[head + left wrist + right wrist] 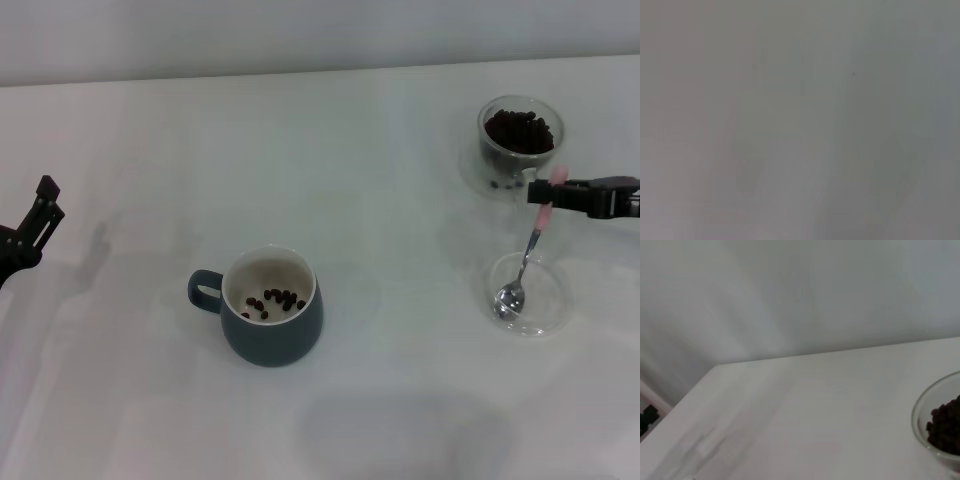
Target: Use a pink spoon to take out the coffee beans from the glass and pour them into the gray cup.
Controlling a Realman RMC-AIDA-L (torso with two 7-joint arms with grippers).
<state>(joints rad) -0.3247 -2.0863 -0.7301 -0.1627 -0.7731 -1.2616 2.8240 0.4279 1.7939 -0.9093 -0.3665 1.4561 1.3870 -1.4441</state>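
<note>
White table (380, 150), glass (520, 145) full of coffee beans (518, 130), few in gray cup (272, 320), right tool (548, 192) gripping pink spoon (527, 255).

Layout as I see it from the head view: cup (272, 318) near the middle of the table (400, 180), beans (272, 301) inside it. Far right, at the back, glass (519, 143) with more beans. Before the glass, a dish (553, 303); spoon (526, 262) bowl rests in it, handle rising toward my right end effector (545, 190). Left end effector (44, 212) at the left edge.
</note>
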